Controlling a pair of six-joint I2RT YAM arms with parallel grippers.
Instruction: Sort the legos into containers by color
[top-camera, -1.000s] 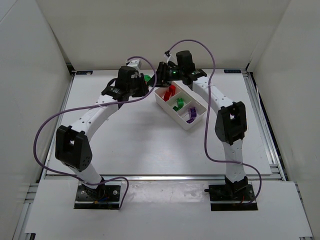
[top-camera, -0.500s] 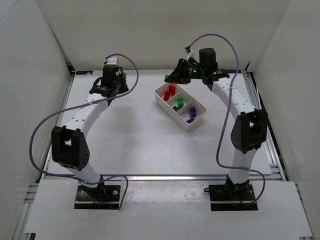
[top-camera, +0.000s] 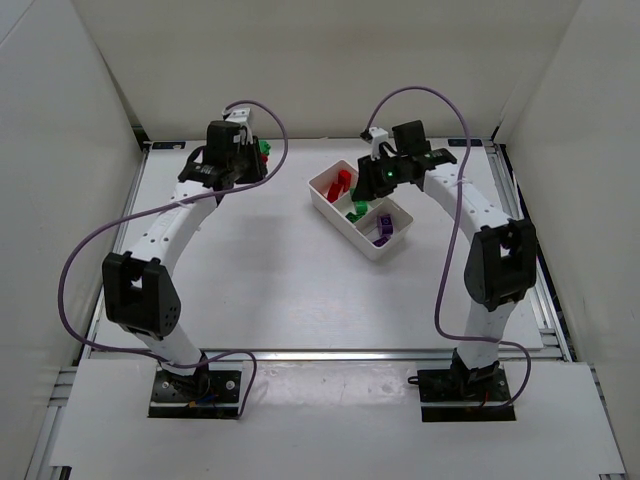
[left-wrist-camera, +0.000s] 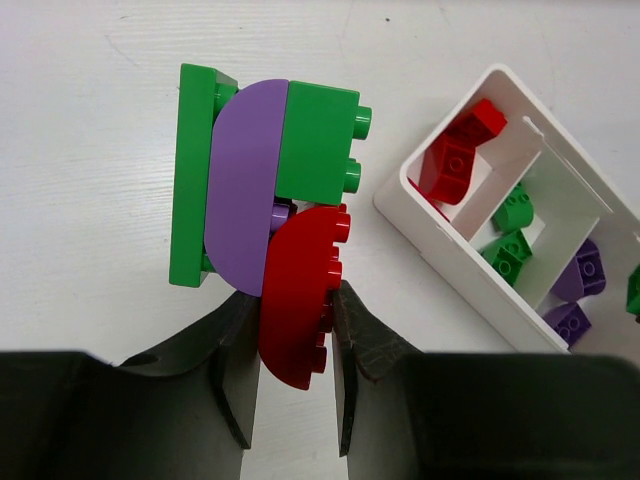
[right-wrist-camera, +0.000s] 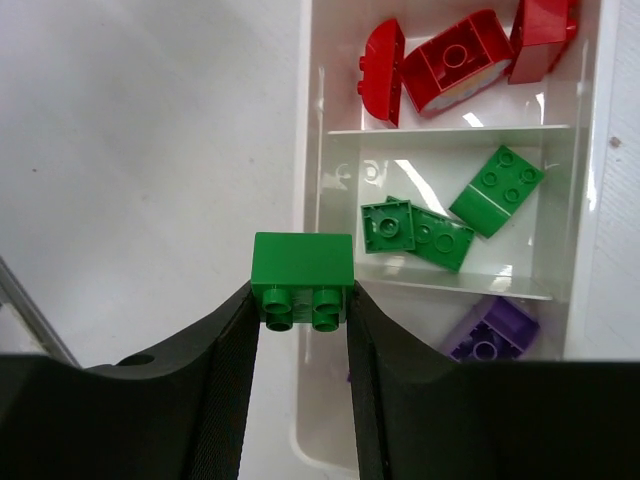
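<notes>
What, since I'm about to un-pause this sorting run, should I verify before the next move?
1. Right hand shut on the green brick: ok.
2. Green brick squarely above the middle compartment: cannot tell; in the wrist view it overlaps the tray wall.
3. Middle compartment holds only green legos: ok.
4. Red compartment holds only red: ok.
5. Left hand shut on its load: ok, it clamps the red half-round.
6. Left hand's load is one colour: not ok; green, purple and red pieces are joined in one stack.
</notes>
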